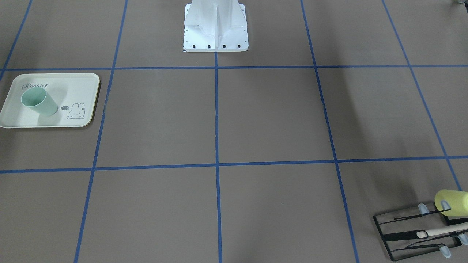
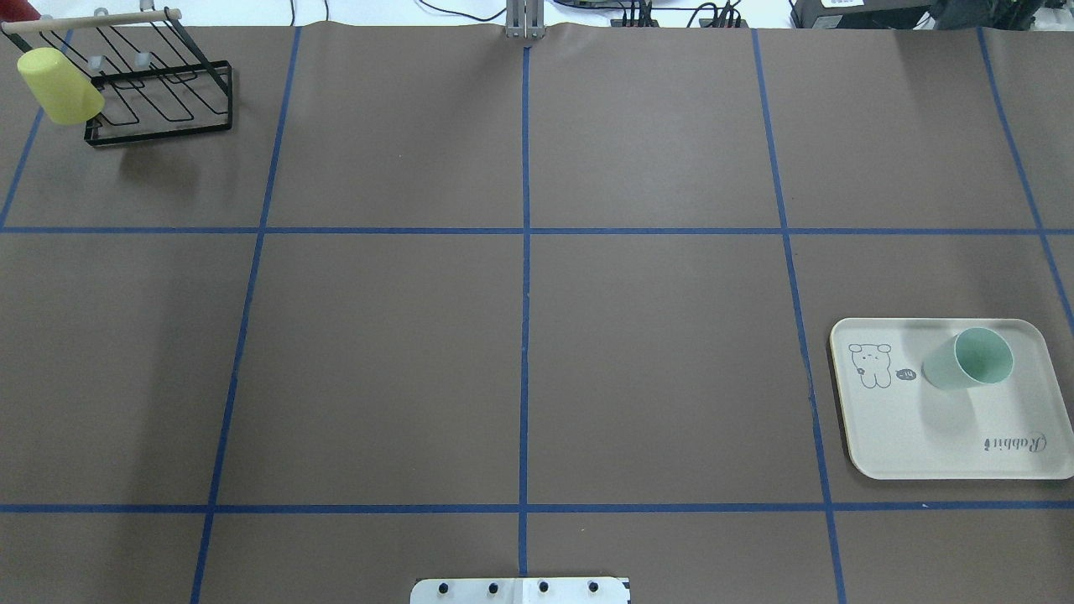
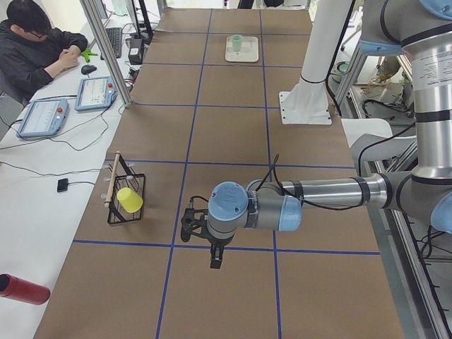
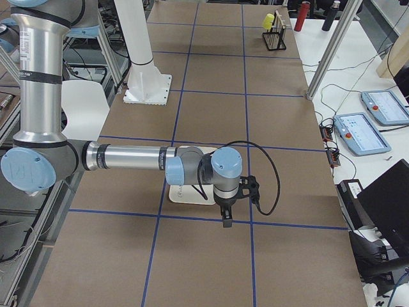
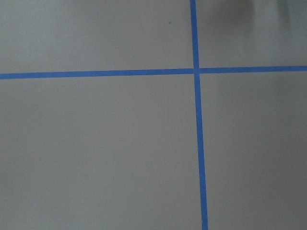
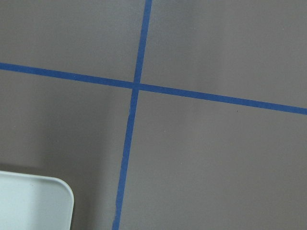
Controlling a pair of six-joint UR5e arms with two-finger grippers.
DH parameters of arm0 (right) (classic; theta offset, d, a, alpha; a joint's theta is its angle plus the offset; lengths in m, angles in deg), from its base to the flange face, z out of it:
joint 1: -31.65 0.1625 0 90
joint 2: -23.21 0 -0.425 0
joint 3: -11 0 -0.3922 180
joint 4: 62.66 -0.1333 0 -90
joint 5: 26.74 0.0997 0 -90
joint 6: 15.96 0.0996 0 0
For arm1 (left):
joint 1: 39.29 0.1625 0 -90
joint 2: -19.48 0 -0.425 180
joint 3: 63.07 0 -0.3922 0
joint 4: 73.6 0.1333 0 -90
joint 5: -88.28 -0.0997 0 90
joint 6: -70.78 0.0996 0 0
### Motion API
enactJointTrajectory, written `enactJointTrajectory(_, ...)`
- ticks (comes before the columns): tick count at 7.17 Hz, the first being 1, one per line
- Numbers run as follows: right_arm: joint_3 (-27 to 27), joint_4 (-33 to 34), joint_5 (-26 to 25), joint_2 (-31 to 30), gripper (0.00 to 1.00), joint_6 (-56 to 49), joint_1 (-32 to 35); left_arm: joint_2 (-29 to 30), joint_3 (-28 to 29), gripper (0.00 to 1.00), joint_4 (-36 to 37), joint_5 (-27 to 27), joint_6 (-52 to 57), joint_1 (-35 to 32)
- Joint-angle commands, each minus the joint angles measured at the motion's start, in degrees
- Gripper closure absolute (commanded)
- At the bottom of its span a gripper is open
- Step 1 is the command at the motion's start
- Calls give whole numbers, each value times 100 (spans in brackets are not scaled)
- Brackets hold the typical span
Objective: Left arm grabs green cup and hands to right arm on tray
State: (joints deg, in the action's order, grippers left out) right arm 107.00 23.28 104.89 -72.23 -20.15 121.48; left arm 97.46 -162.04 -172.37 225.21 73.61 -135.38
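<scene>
Item one, jaws: you see the left gripper (image 3: 215,261) only from the table's end on the robot's left, and the right gripper (image 4: 226,220) only from the opposite end, so you cannot tell whether either pair is open or closed; nothing shows between them. Both grippers point down above the brown table (image 2: 377,361), clear of every object. Item two, wrist views: your left wrist camera shows only bare table and a crossing of blue tape lines (image 5: 195,71); your right wrist camera shows another crossing and, at lower left, one rounded corner of the tray (image 6: 33,201). Item three, arms: the left arm (image 3: 325,194) reaches out level over the table near its left end; the right arm (image 4: 128,157) reaches out level near the right end, its wrist hiding part of the tray. Item four, task object: you find the green cup (image 2: 967,361) standing mouth up on the tray (image 2: 923,436), between the bunny drawing (image 2: 870,365) and the "Rabbit" script (image 2: 1015,442), touched by neither gripper. Item five, surroundings: a yellow-green cup (image 2: 59,88) hangs on a black wire rack (image 2: 159,92) at the far left corner, well apart from the tray. The white robot base (image 1: 215,27) stands at mid-table. A seated person (image 3: 35,49) is beside the table.
</scene>
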Motion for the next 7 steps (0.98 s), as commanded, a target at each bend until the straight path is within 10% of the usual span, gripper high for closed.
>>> enactJointTrajectory(1,-2,-7,3,17,0,5,0,-2,-52,0,-19,1,15,12)
enactJointTrajectory(7,-55,-59,20,-18,0,14,-9,-11,-70,0,-45,-8,15,12)
